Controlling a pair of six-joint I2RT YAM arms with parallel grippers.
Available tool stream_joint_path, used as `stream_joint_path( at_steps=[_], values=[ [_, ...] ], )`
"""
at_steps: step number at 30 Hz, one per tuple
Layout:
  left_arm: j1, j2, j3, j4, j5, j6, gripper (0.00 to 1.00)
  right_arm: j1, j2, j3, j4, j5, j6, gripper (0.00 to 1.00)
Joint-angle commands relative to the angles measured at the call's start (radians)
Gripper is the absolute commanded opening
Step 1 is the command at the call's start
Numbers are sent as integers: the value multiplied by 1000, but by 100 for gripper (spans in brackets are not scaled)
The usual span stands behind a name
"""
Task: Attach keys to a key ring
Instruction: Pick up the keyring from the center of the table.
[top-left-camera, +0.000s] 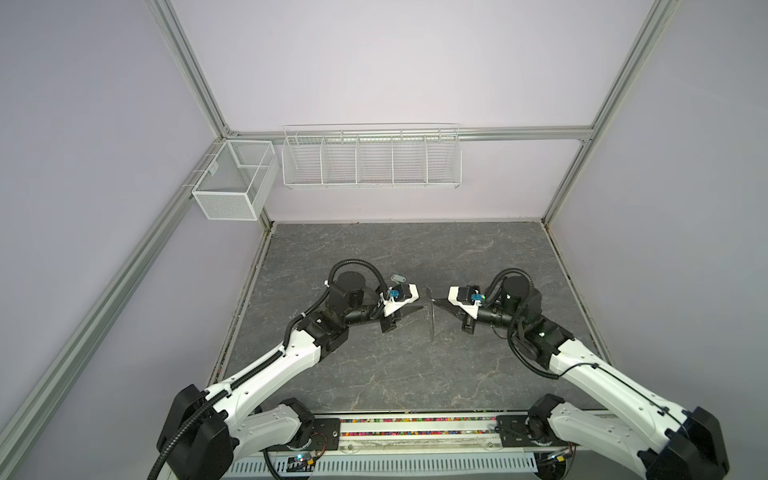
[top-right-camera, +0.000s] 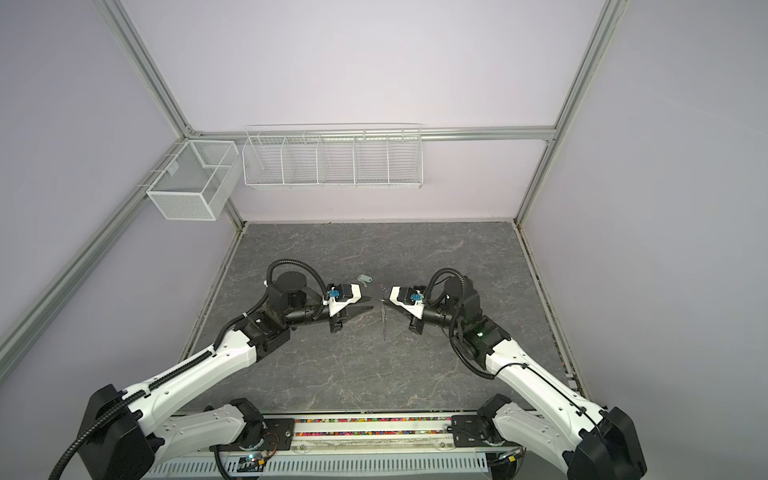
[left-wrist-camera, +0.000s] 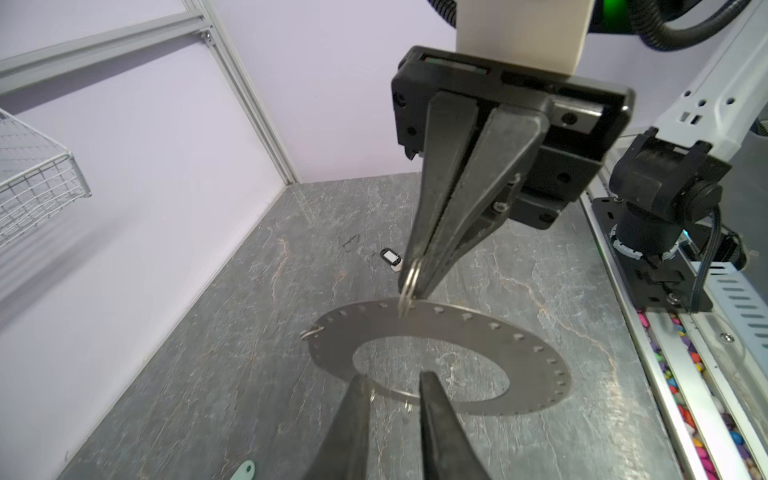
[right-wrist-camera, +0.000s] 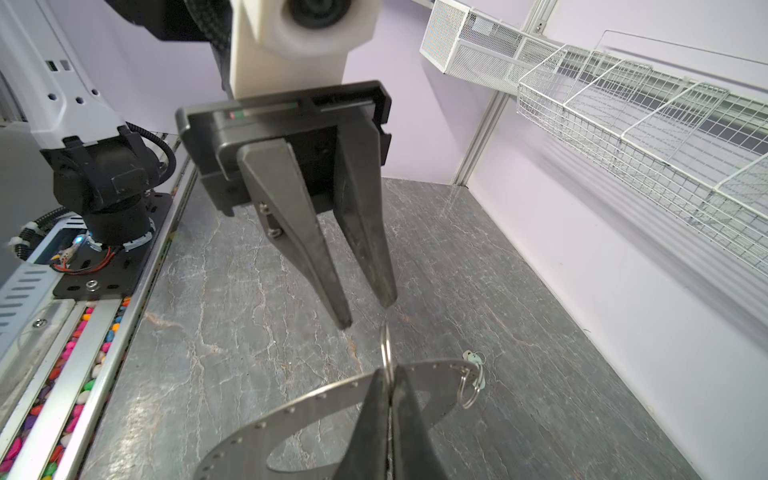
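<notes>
Two robot arms meet nose to nose at the centre of a dark grey, marble-veined table (top-left-camera: 374, 374). Smooth lilac walls (top-left-camera: 374, 83) and aluminium frame posts (top-left-camera: 582, 141) close it in on the left, right and far sides. A rail (top-left-camera: 415, 428) filled with coloured pebbles runs along the lower edge.

The key ring (top-left-camera: 430, 316), a thin flat metal disc with a wide central hole and small holes around its rim, hangs on edge between the grippers, clear of the tabletop in both top views. The right gripper (top-left-camera: 436, 300) has its tapered dark fingers pressed together on a small silvery split ring (left-wrist-camera: 409, 280) threaded through the disc's rim. The left gripper (top-left-camera: 417, 308) has its fingers (right-wrist-camera: 291, 232) apart, holding nothing, tips just beside the disc.

The pale-tagged key (top-left-camera: 400, 277) lies on the table just behind the left gripper. The black-tagged key (left-wrist-camera: 390, 257) lies flat beyond the right gripper's fingers. Bare table spreads below and above the arms. A white wire basket (top-left-camera: 372, 183) hangs on the far wall and a mesh basket (top-left-camera: 232, 199) on the left wall, well above the table.
</notes>
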Motion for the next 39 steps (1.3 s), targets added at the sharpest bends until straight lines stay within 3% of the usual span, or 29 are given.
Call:
stream_joint_path(
  at_steps=[1, 12, 18, 29, 31, 35, 39],
  values=[
    [3, 15, -21, 232, 104, -80, 20, -5, 4, 10, 79, -60, 54, 7],
    [3, 61, -33, 351, 178, -130, 20, -5, -8, 21, 82, -78, 75, 7],
    [3, 67, -23, 333, 186, -123, 12, -7, -17, 19, 82, -79, 78, 7],
    [-6, 70, -9, 261, 181, -83, 15, -6, -23, 21, 85, -78, 78, 7],
    [-7, 72, -5, 255, 179, -77, 13, -8, -25, 20, 85, -80, 78, 7],
    [-9, 77, 9, 248, 178, -67, 0, -6, -19, 23, 69, -86, 70, 7],
    [-16, 78, 39, 207, 178, -46, 0, -8, -14, 29, 41, -74, 55, 10]
  ],
)
